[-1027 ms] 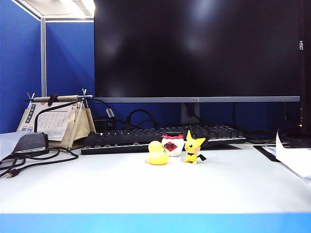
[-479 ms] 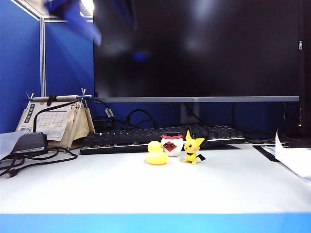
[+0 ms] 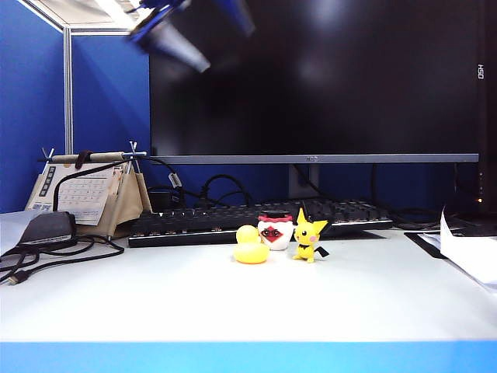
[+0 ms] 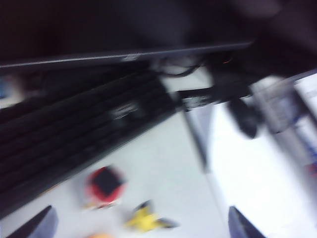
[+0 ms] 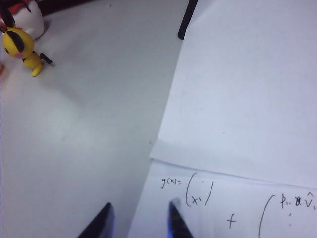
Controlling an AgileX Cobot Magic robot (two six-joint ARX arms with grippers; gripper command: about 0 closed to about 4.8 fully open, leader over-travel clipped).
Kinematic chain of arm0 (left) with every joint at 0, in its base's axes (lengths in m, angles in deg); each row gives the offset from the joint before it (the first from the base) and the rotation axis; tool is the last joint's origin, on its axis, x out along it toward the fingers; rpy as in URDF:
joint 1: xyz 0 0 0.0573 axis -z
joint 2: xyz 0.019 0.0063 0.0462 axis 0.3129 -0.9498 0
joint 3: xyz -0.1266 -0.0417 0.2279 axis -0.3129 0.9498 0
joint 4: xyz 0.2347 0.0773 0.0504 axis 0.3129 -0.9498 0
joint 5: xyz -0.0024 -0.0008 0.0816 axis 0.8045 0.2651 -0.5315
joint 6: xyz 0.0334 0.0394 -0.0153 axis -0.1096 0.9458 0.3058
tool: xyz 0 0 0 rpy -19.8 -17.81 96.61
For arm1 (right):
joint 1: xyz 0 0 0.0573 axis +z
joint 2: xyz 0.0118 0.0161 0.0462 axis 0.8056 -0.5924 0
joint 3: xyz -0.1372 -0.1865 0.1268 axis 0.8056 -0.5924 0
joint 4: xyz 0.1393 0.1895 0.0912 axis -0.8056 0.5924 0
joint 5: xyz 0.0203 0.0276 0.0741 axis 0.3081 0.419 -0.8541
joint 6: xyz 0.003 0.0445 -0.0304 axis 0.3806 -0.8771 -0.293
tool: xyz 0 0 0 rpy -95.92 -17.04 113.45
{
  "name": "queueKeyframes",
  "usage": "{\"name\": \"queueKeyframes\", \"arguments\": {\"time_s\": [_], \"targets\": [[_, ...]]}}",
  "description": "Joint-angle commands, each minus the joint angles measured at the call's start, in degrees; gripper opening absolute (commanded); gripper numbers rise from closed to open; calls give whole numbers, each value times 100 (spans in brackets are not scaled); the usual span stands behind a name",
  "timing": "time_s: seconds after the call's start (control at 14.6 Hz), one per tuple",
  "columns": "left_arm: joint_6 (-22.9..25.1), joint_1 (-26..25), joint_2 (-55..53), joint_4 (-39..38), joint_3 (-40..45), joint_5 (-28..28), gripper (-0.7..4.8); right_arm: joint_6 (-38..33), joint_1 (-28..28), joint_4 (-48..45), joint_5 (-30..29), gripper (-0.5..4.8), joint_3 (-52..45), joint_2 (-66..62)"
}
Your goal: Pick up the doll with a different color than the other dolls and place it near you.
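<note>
From the front of the desk, the white doll (image 3: 276,231) with the red rim and flat black hat stands on the white table (image 3: 233,303) just ahead of the black keyboard (image 3: 233,221), between the yellow rubber duck (image 3: 251,246) on one side and the yellow pointed-ear figure (image 3: 309,237) on the other — all three close together, the duck slightly nearer the table's front edge. The left gripper (image 3: 182,35) shows here only as a blurred blue-grey shape high up against the dark monitor (image 3: 311,78), well above the dolls and off to the left of them; this view does not reveal how its jaws stand. The left wrist view supplies that: the left gripper (image 4: 141,225) has its two fingertips set far apart at the picture's edges, wide open with nothing between them, and beyond them, smeared by motion, lie the white doll (image 4: 105,185), seen from above as a red ring with a black centre, and the pointed-ear figure (image 4: 144,219). The right gripper (image 5: 138,220) is outside the front view; its wrist view shows two dark fingertips a narrow gap apart, empty, hovering over a handwritten paper sheet (image 5: 237,124), with the pointed-ear figure (image 5: 22,47) and part of the white doll (image 5: 25,17) well apart in the corner
</note>
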Motion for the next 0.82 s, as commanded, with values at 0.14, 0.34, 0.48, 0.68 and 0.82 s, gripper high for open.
{"name": "queueKeyframes", "arguments": {"time_s": [0.14,0.34,0.48,0.68,0.82], "targets": [[-387,363,-826,-77,-704,330,479,-24,0,-101,13,144,-15,9],[-382,509,-1340,-273,-706,382,479,-24,-2,-101,2,144,-15,9],[-389,507,-1665,-411,-706,376,479,-24,-2,-98,-7,144,-15,9],[-369,494,-2037,-365,-713,229,479,-24,0,-101,-7,144,-15,9],[-343,476,-2302,-391,-730,131,479,-24,0,-101,-9,144,-15,9]]}}
